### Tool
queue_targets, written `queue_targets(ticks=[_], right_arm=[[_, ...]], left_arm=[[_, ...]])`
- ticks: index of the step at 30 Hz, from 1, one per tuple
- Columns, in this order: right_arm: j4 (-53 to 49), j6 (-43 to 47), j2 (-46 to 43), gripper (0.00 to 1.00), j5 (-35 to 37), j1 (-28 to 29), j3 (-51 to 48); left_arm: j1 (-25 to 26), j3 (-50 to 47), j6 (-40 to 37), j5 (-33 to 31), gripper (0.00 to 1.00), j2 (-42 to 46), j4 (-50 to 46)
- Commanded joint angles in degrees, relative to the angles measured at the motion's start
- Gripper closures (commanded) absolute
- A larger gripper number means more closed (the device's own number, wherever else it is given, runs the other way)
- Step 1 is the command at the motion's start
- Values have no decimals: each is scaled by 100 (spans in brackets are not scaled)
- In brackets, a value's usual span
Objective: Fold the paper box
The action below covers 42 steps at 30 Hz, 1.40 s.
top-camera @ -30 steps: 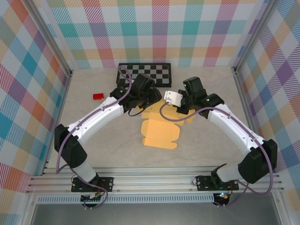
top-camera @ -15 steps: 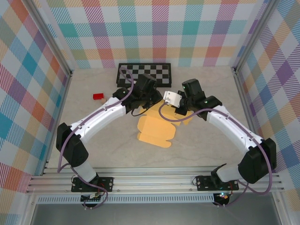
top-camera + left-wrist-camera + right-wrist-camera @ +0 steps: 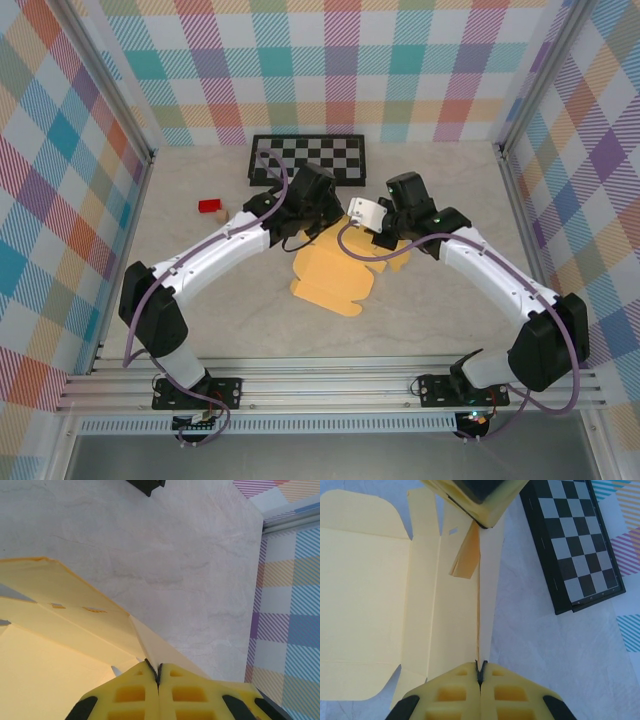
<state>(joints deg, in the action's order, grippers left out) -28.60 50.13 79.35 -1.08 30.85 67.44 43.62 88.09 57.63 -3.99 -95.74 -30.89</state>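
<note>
Seen from above, the far edge of the paper box [image 3: 335, 282] was hidden under both wrists, so its flaps there could not be made out. It lay mid-table, just in front of the checkerboard [image 3: 308, 158] — a flat yellow-orange die-cut sheet, mostly unfolded, with creased panels, rounded flaps and a notched tab. The left gripper [image 3: 158, 674] was pinched tight on a thin raised edge panel. The right gripper [image 3: 481, 674] clamped that upright strip from the opposite end — its fingertips in plain view.
</note>
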Motion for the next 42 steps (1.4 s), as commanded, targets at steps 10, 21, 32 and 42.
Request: queue_targets(ticks=[10,21,32,42], right_arm=[[297,195,260,100,-15,12,-61],[-107,549,598,100,314,-13,163],[-273,553,443,100,168,-6,81],[-275,535,386,100,-14,-9,2]], left_arm=[[-604,-1214,-1145,58,74,1334,-293],[-600,-4320,-2356,1231,70,2239,2972],[-169,-4512,-3458,54,62,1104,3959],[-345,-4819,-3584,248,48,702,4520]])
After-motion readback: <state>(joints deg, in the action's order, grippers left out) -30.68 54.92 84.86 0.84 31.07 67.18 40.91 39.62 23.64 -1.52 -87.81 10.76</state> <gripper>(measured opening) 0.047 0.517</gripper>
